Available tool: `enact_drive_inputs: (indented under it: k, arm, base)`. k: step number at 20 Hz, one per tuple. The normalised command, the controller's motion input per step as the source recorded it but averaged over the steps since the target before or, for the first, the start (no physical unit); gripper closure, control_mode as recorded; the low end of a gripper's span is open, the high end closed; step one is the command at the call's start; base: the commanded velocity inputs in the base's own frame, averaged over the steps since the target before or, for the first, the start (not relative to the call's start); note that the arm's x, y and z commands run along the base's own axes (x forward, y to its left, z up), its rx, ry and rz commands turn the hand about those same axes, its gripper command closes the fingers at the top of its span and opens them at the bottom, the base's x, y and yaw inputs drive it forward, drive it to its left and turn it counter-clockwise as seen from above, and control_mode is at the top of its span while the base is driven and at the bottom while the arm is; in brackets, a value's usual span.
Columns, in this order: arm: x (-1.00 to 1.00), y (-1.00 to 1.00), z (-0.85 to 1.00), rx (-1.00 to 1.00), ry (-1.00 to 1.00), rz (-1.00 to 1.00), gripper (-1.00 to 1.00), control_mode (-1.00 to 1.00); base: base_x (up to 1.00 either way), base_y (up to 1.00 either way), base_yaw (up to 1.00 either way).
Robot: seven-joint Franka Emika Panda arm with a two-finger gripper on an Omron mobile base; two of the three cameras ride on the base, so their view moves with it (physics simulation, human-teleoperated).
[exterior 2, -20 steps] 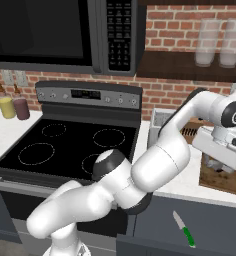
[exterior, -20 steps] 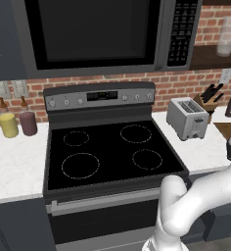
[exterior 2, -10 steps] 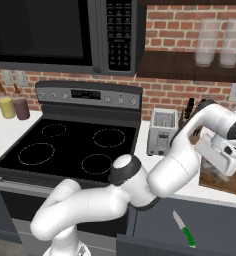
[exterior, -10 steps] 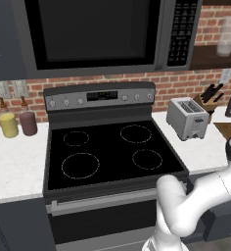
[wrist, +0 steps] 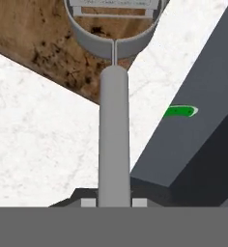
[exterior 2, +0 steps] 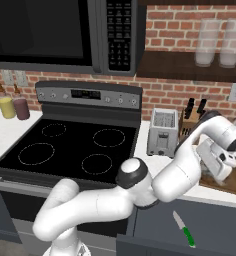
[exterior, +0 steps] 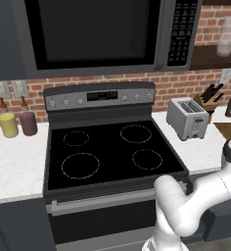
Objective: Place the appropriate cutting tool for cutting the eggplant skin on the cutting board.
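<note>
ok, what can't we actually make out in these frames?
- Green-handled tool: hand view, blade hidden behind the white counter edge.
- Cutting board: left base view, cut off by the right edge.
- Grey-handled utensil in the gripper: hand view, its ring head is cut off by the top edge; type unclear.
- Gripper fingers: right base view, hidden by the hand's body.

One toaster [exterior 2: 162, 132], one knife block [exterior 2: 191, 120], one cutting board [exterior 2: 229, 182], one green-handled cutting tool [exterior 2: 184, 229], two jars [exterior 2: 13, 107] near the counter's back edge, two shelf glasses [exterior 2: 221, 42], four burner rings [exterior: 110, 149].
</note>
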Motion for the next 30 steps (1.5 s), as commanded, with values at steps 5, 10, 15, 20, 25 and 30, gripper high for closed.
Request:
enact_drive_inputs:
  k: [5,10,15,20,25,30]
  arm:
    - [0.48,-0.04,-0.13,0.00,-0.11,-0.22,1.00,-1.00]
    - [0.42,-0.17,-0.32,-0.05,-0.02,-0.23,1.00,-1.00]
    - [0.25,-0.01,-0.56,-0.10,0.00,-0.19,1.00,-1.00]
    - [0.25,-0.05,-0.56,-0.07,0.00,-0.17,-1.00,-1.00]
    - [0.30,-0.14,-0.46,-0.05,0.00,-0.18,-1.00,-1.00]
    - [-0.01,-0.22,0.16,0.00,0.00,-0.19,-1.00,-1.00]
  base:
    - [0.00,0.00,0.00]
    - [0.00,0.00,0.00]
    - [0.00,0.00,0.00]
    - [0.00,0.00,0.00]
    - [0.00,0.00,0.00]
    - [0.00,0.00,0.00]
